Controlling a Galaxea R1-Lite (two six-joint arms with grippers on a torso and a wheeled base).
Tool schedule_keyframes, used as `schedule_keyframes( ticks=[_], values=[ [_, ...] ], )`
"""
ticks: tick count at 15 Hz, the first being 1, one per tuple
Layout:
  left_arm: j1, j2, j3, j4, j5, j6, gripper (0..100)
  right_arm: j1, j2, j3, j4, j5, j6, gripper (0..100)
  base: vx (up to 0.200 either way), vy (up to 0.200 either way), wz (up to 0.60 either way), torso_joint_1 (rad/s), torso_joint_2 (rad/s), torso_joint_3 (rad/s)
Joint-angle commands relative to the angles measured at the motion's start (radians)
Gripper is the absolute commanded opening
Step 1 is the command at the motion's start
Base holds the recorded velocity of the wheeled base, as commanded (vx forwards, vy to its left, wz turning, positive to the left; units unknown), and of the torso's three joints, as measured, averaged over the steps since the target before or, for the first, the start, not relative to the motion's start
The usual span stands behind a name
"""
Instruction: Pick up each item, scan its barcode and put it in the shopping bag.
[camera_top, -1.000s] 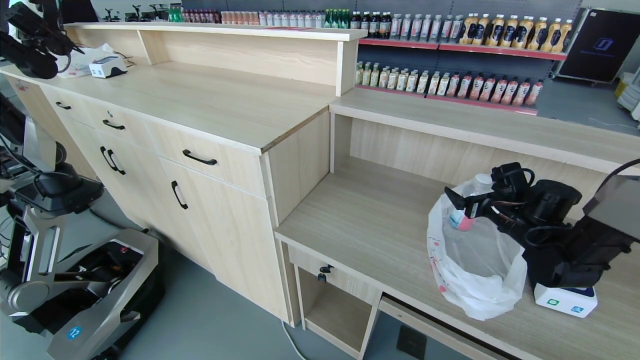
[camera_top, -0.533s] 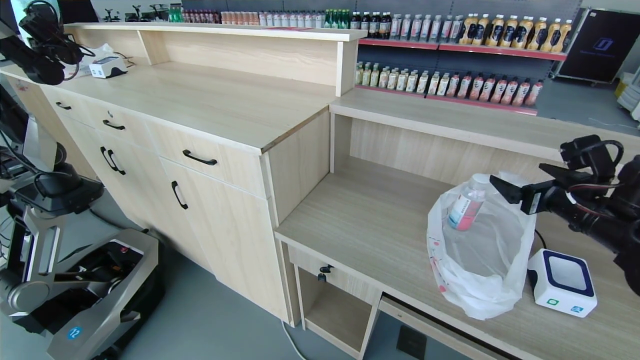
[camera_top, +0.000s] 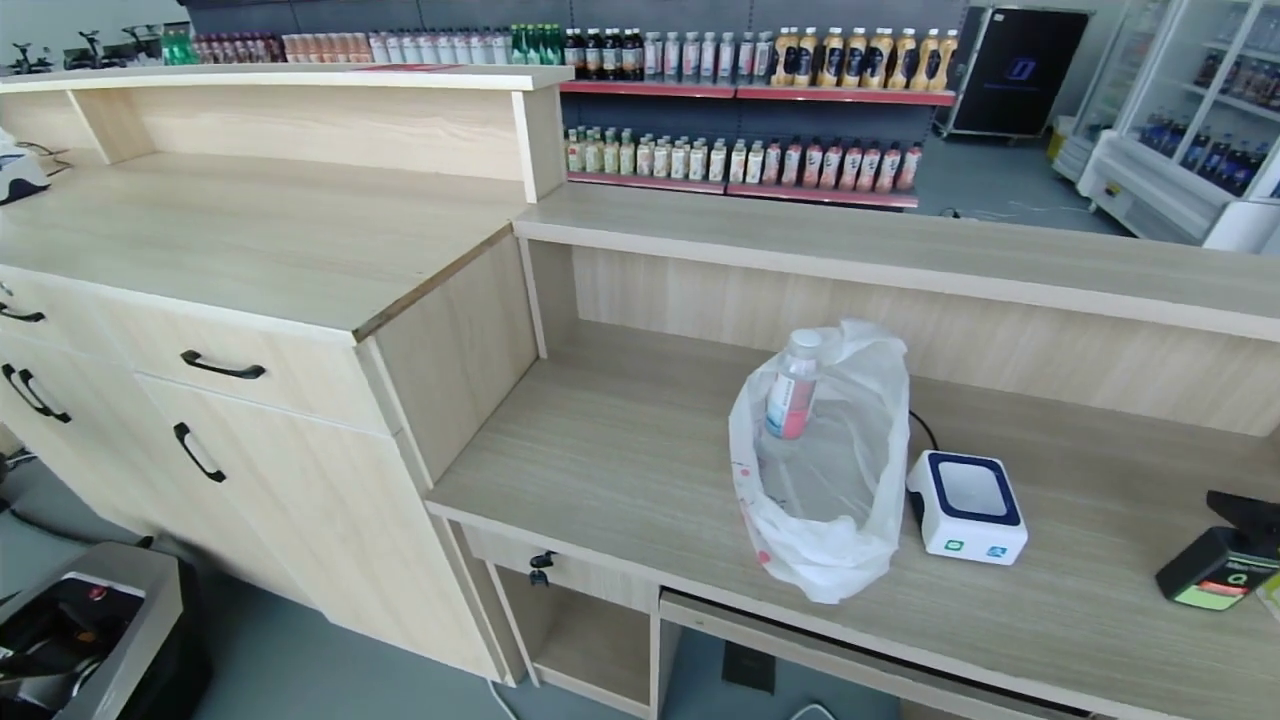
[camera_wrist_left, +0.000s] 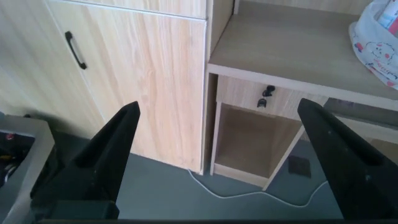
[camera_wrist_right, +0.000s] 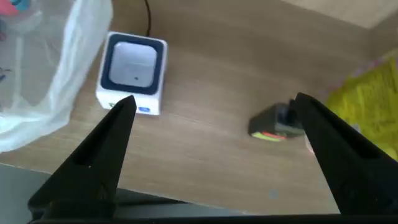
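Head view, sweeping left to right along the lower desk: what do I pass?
shopping bag, bottle standing inside it → white scanner box → black device with a green label

Right claw (camera_wrist_right: 214, 98) spread wide above counter (camera_wrist_right: 211, 56); scanner (camera_wrist_right: 132, 73) just beside shopping bag (camera_wrist_right: 43, 93); black device (camera_wrist_right: 273, 126) well apart.

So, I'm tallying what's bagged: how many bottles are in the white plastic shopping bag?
1: a clear pink-labelled bottle stands at the far side of the shopping bag. Its crumpled plastic could hide others.
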Motion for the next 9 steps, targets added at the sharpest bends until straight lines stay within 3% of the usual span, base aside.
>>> schedule_keyframes(
  ticks=[1, 3, 6, 9],
  values=[
    [0.0, 0.001, 0.0, 0.0, 0.0, 0.0, 100, -0.045, -0.014, 0.005, 0.006, -0.051, 0.001, 100, 0.0, 0.0, -0.6, 0.002, 0.0, 0.002],
    [0.0, 0.001, 0.0, 0.0, 0.0, 0.0, 100, -0.058, 0.112, -0.001, -0.075, -0.054, 0.001, 100, 0.0, 0.0, -0.6, 0.0, 0.0, 0.005],
    [0.0, 0.001, 0.0, 0.0, 0.0, 0.0, 100, -0.063, 0.346, -0.027, -0.299, -0.031, -0.002, 100, 0.0, 0.0, 0.0, 0.0, 0.0, 0.0],
    [0.0, 0.001, 0.0, 0.0, 0.0, 0.0, 100, -0.06, 0.515, -0.058, -0.432, 0.133, -0.068, 100, 0.0, 0.0, 0.0, 0.0, 0.0, 0.0]
  ],
)
